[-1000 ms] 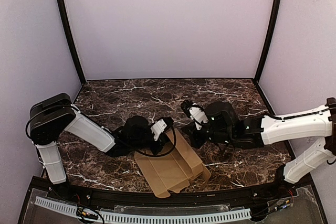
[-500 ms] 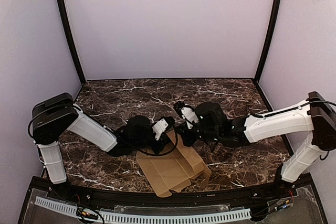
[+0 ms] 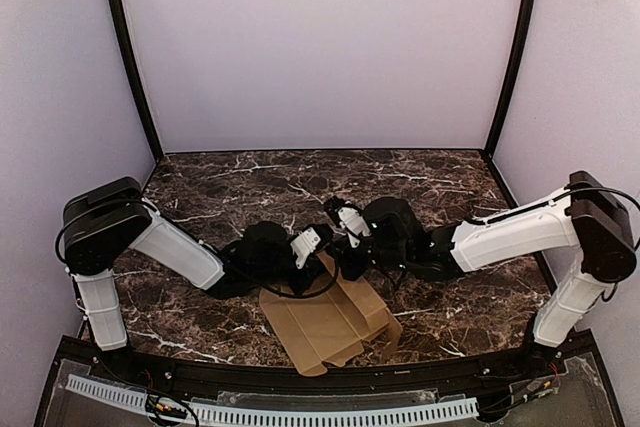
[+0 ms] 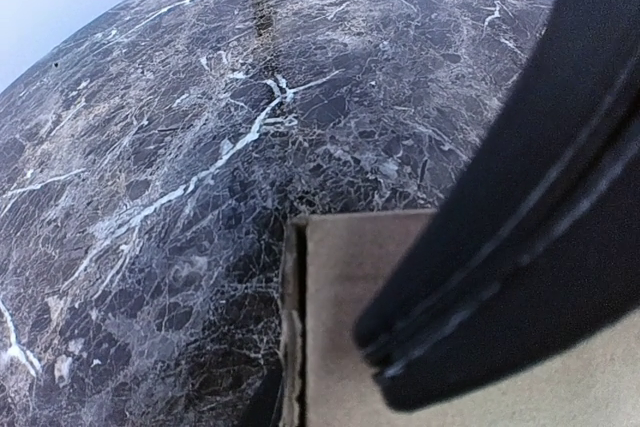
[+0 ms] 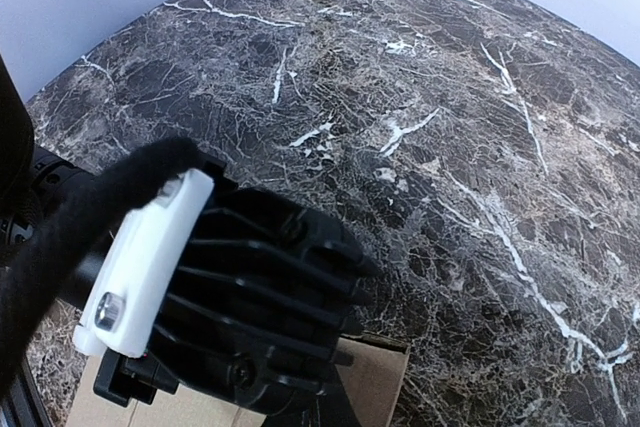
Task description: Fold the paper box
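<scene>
The paper box lies on the table near its front edge, about midway between the two arm bases. It is one piece of plain brown cardboard, mostly flat and opened out, with crease lines across it and flaps reaching toward the front. Its right part looks raised in folded ridges, though the detail is hard to make out.

Both arms stretch inward and meet over the far edge of the cardboard. The left gripper is low over the far right corner. In the left wrist view a black finger lies across that corner and hides much of it, and whether the jaws are spread or pinching the cardboard cannot be told. The right gripper is just beside it, with its fingers pressed together. In the right wrist view the left arm's black ribbed wrist and its white bracket fill the foreground and block the view, so I cannot tell whether anything is caught between them.

A black cable loops from the left wrist over the cardboard.

The table is dark brown marble with white veins. Pale walls close it in on three sides, and two black poles rise at the back corners. One white slotted strip runs along the front.
</scene>
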### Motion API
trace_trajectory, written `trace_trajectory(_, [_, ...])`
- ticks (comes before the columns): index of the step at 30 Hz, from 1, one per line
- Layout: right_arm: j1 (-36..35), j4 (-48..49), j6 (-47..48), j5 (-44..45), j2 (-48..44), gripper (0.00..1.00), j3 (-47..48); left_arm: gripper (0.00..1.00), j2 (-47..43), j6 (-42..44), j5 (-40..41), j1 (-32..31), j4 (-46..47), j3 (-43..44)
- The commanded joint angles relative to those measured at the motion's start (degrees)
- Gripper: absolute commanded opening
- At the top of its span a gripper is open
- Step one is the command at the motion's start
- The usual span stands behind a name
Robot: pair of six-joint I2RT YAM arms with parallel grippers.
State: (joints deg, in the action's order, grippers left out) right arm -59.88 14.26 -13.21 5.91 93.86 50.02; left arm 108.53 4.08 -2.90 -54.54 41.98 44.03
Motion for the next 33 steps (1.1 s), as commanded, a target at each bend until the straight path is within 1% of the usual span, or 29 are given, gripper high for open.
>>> trace_trajectory(1, [0.7, 2.6, -1.3, -0.8, 2.0, 0.00, 0.9, 0.19, 0.5, -0.2, 0.2, -0.3, 0.5, -0.2])
trace_trajectory(7, [1.1, 3.8, -2.2, -1.8, 3.8, 0.00, 0.2, 0.17, 1.2, -0.5, 0.0, -0.2, 1.3, 0.0])
trace_trajectory(9, [1.1, 3.8, -2.3, -1.9, 3.7, 0.00, 0.1, 0.14, 1.2, -0.5, -0.1, -0.2, 1.3, 0.1])
trace_trajectory(13, [1.1, 3.3, -2.3, -1.7, 2.8, 0.00, 0.1, 0.03, 1.5, -0.5, -0.2, -0.3, 1.4, 0.4])
trace_trajectory(15, [1.0, 2.9, -2.2, -1.5, 2.0, 0.00, 0.1, 0.01, 1.5, -0.4, -0.3, -0.2, 1.5, 0.4])
trace_trajectory(21, [1.0, 0.2, -2.5, -0.5, -2.3, 0.00, -0.4, 0.00, 1.1, -0.7, 1.2, -0.2, 1.4, -0.2])
trace_trajectory(24, [1.0, -1.4, -2.9, -0.2, -5.8, 0.00, -1.8, 0.00, 0.3, -1.3, 4.4, -0.3, 1.2, -0.7])
trace_trajectory(26, [1.0, -2.9, -3.3, -0.2, -8.0, 0.10, -2.6, 0.00, -0.1, -2.0, 6.1, -0.2, 1.0, -1.2])
trace_trajectory(29, [0.9, -5.5, -3.9, -0.1, -12.1, 0.19, -3.7, 0.00, -0.8, -3.6, 9.2, -0.2, -0.1, -1.2])
trace_trajectory(32, [0.9, -8.2, -4.1, 1.0, -16.0, 0.28, -5.1, 0.00, -1.9, -7.7, 11.9, -0.2, -3.4, -0.4])
trace_trajectory(33, [1.0, -9.2, -4.0, 1.3, -17.2, 0.32, -5.3, 0.00, -2.1, -8.3, 13.5, -0.3, -4.3, -0.2])
